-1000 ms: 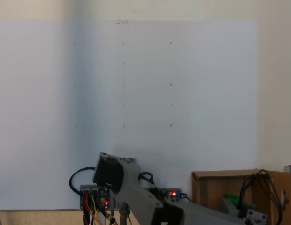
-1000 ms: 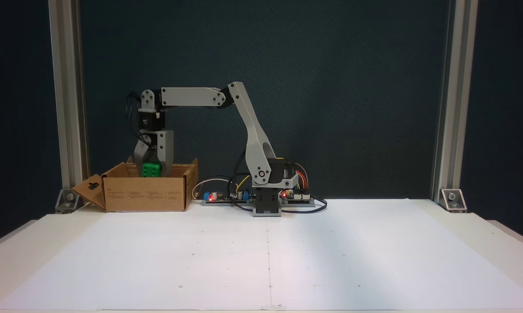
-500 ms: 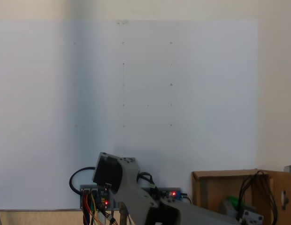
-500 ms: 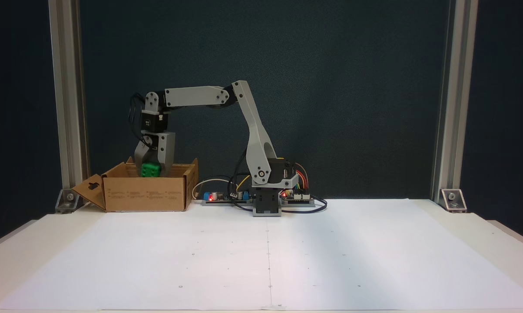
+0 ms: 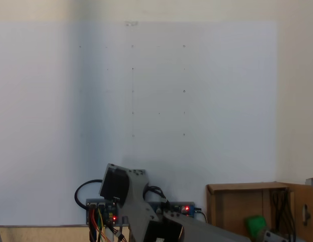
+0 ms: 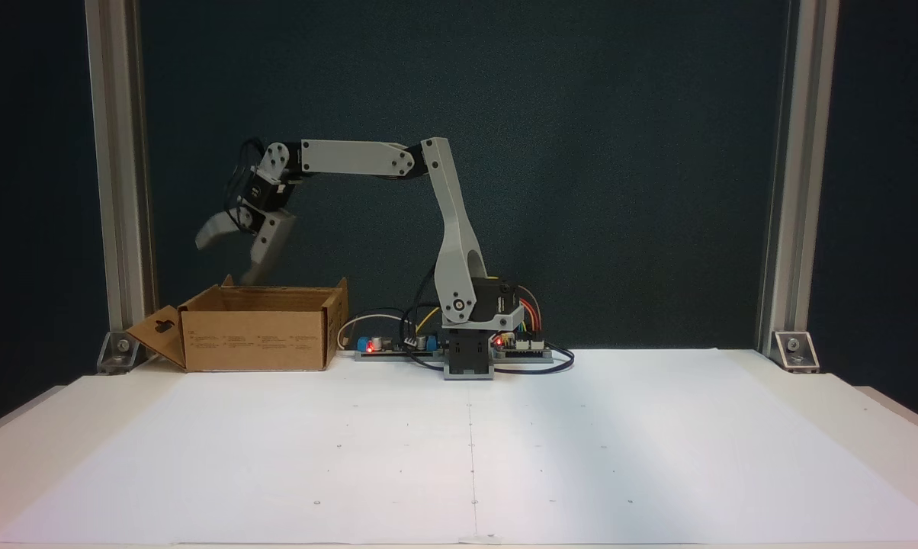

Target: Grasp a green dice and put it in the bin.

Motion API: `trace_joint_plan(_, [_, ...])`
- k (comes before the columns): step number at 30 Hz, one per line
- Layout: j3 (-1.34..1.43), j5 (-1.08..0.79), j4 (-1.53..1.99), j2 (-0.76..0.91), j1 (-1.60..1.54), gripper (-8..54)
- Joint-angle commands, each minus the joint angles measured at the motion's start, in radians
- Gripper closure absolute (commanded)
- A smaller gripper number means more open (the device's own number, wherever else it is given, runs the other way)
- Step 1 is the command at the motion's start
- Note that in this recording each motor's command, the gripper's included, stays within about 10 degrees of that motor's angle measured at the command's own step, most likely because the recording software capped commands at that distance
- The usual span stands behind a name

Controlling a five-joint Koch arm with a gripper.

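Observation:
The green dice [image 5: 256, 225] lies loose on the tan floor inside the bin [image 5: 232, 206], seen from above in a fixed view. From the front, the bin [image 6: 257, 338] is a brown cardboard box at the table's back left, and its wall hides the dice. My gripper [image 6: 226, 255] hangs above the box, tilted, with its two jaws partly open and nothing between them. The grey arm reaches left from its base [image 6: 470, 358].
White paper [image 6: 467, 450] covers the table in front of the arm. Circuit boards and coloured wires [image 6: 398, 347] sit beside the base. Aluminium posts [image 6: 120, 183] stand at the back corners, the left one just behind the bin's open flap [image 6: 158, 335].
My gripper opened and let go of the green dice, which dropped to the bin's floor. The gripper then rose and tilted up above the box.

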Motion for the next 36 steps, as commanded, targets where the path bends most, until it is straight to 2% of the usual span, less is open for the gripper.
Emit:
trace_joint_plan(1, [-0.018,0.092,-0.13,0.061,-0.018,1.8])
trace_joint_plan(5, [-0.018,0.143,-0.201,0.146,-0.107,1.8])
trace_joint_plan(20, [-0.018,0.147,-0.313,0.353,-0.535,1.5])
trace_joint_plan(36, [-0.018,0.146,-0.316,0.466,-1.19,1.7])
